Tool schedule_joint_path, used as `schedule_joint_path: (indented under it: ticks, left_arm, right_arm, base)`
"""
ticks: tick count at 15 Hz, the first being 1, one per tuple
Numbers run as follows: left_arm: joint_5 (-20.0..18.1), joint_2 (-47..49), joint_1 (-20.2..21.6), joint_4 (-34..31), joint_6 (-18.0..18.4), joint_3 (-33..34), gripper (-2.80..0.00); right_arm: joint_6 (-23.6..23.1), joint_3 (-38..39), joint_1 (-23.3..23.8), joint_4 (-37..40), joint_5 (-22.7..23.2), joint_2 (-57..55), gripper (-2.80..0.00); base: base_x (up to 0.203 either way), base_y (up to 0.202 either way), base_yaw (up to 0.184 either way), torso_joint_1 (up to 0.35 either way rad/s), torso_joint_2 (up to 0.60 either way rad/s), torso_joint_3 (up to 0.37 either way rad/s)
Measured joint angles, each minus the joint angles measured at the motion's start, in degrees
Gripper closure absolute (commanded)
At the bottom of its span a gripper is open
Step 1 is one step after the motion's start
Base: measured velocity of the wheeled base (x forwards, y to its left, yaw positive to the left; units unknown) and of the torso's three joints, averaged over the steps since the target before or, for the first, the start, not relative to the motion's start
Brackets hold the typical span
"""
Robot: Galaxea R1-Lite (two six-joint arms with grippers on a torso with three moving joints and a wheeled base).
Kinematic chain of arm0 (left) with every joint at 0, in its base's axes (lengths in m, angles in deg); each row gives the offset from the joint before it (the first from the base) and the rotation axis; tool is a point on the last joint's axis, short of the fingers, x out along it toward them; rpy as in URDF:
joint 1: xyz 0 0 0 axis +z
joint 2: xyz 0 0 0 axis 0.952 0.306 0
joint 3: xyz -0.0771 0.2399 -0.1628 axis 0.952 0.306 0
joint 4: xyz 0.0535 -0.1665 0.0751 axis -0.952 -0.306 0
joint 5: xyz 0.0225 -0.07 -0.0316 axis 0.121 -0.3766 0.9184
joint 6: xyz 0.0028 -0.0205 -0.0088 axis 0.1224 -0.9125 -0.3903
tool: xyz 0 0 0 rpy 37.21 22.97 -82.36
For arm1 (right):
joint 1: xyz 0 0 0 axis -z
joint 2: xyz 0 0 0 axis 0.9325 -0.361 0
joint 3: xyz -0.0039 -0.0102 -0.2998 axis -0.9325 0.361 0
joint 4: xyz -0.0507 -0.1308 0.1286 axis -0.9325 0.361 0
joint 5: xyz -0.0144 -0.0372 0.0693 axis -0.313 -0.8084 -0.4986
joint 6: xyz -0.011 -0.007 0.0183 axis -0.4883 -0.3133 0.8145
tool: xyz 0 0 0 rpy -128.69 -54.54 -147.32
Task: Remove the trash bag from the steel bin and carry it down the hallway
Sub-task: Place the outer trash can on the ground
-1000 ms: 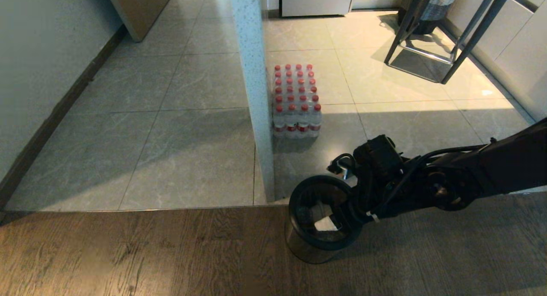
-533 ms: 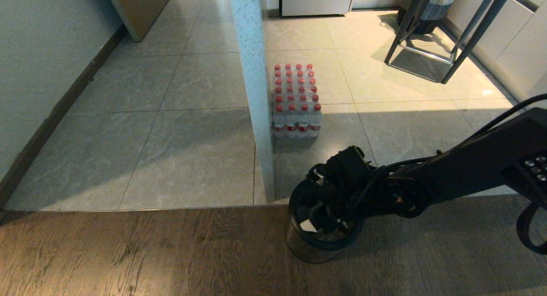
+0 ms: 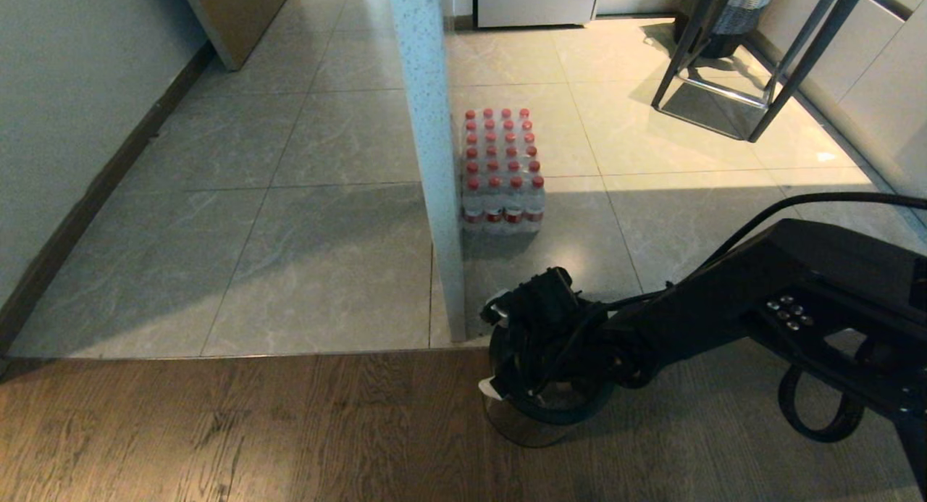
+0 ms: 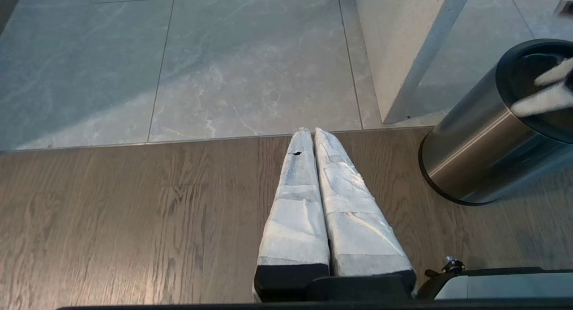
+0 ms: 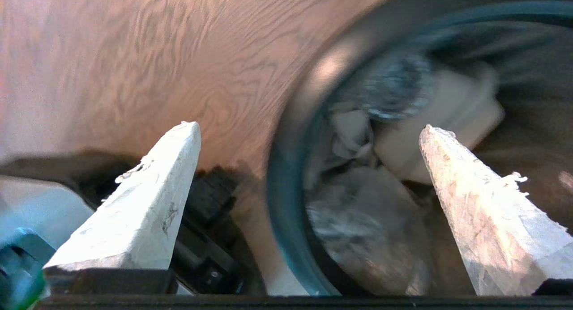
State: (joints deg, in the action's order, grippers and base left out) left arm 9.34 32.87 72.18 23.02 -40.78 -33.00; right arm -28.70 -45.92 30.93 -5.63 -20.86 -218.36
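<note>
Early yet: right gripper (image 5: 309,126) gapes wide and empty over the steel bin (image 3: 539,397), trash bag (image 5: 358,211) inside, ungrabbed, hallway carry ahead.

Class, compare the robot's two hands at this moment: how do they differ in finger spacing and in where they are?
The right hand has its fingers spread wide, straddling the steel bin rim. The left hand has its fingers pressed together, held beside the bin over wood floor. Both have white-wrapped fingers and hold nothing.

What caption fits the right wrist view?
Open right hand straddling the bin rim, one finger outside, one over the bag.
</note>
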Motion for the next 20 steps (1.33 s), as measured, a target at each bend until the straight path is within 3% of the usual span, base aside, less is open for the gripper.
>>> schedule_joint_path:
  ticks: [9,10,20]
  left_arm:
    - [0.0,0.0,0.0,0.0,0.0,0.0,0.0]
    - [0.0,0.0,0.0,0.0,0.0,0.0,0.0]
    - [0.0,0.0,0.0,0.0,0.0,0.0,0.0]
  right_arm:
    - [-9.1,-0.3,-0.1,-2.6,-0.3,-6.1,-2.8]
    - [-9.3,-0.3,-0.1,-2.6,-0.3,-6.6,0.0]
    - [-9.4,-0.2,-0.1,-2.3,-0.6,-7.6,0.0]
  base:
    - [0.0,0.0,0.0,0.0,0.0,0.0]
    - [0.0,0.0,0.0,0.0,0.0,0.0]
    - [0.0,0.0,0.0,0.0,0.0,0.0]
